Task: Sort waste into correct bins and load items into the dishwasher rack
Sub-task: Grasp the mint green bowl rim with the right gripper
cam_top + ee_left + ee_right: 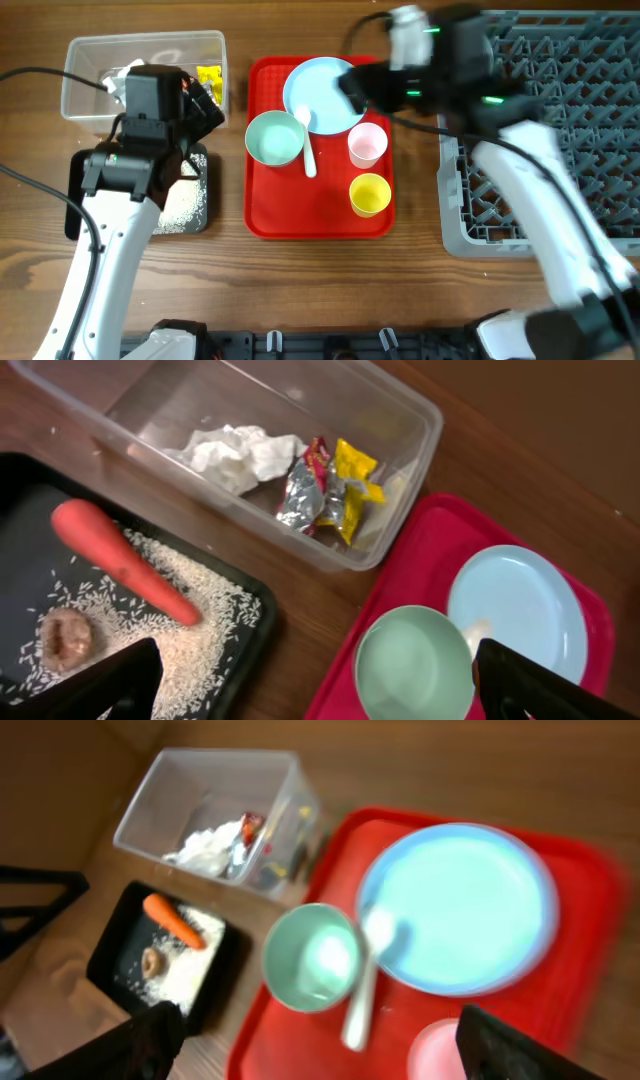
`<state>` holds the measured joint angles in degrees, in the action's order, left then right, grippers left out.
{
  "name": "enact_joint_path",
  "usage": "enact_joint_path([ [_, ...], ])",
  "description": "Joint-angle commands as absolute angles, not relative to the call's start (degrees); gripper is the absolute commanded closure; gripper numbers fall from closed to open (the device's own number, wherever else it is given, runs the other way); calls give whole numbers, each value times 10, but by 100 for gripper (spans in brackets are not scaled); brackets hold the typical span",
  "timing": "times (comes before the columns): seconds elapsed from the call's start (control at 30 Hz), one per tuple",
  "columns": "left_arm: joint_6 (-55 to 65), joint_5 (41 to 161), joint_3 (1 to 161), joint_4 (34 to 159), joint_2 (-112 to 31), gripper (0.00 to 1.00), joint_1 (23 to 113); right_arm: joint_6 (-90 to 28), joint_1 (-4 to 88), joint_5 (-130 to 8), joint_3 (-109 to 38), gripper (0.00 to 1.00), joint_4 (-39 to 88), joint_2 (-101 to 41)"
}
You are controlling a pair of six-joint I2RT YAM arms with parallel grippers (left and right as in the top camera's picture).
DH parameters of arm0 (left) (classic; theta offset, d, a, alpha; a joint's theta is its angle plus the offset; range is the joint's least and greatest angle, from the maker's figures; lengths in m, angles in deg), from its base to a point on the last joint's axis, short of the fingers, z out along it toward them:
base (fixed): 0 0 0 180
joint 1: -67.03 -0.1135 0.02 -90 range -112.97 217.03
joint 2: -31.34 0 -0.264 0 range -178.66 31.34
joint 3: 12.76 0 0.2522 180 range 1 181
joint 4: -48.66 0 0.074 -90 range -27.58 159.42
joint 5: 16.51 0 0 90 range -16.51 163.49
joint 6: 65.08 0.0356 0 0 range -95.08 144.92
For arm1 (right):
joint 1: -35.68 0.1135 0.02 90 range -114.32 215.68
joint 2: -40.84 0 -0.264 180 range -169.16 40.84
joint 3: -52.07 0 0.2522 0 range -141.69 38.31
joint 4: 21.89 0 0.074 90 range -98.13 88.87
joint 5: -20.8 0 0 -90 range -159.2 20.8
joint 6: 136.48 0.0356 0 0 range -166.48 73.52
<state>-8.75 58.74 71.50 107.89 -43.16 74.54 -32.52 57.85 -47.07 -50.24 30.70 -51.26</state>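
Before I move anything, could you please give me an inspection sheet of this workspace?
Surface: wooden table, wood showing between items.
Job's things: carrot, food scrap and rice in the black tray; tissue and wrappers in the clear tub; plate, bowl, spoon, pink cup and yellow cup on the red tray; grey rack, no dishes seen in its visible part.
Clutter: nothing seen.
Tools: left tool open and empty above the bins; right tool open and empty above the red tray.
Cables: black cable on the left arm, looping above the table and the clear tub.
Surroundings: nothing seen beyond the table.
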Motion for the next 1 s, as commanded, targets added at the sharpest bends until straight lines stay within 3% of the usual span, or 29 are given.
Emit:
enact_joint_path([
  [0.0,-85,589,716,1102,-437,0,739,-253,641,-490,-502,17,266,-610],
  [0.1,-85,589,716,1103,-437,0,739,-217,666,-505,-502,24,254,-677],
  [0.4,-85,589,716,1103,-437,0,739,-173,688,-513,-502,58,229,-774],
  [0.8,-85,589,716,1103,-437,0,739,-113,715,-577,-502,72,224,-826],
  [0.9,-85,589,716,1103,-437,0,739,-114,714,-579,-502,96,223,-826],
  [0.97,-85,589,716,1103,-437,0,739,-117,712,-578,-502,96,223,-821],
])
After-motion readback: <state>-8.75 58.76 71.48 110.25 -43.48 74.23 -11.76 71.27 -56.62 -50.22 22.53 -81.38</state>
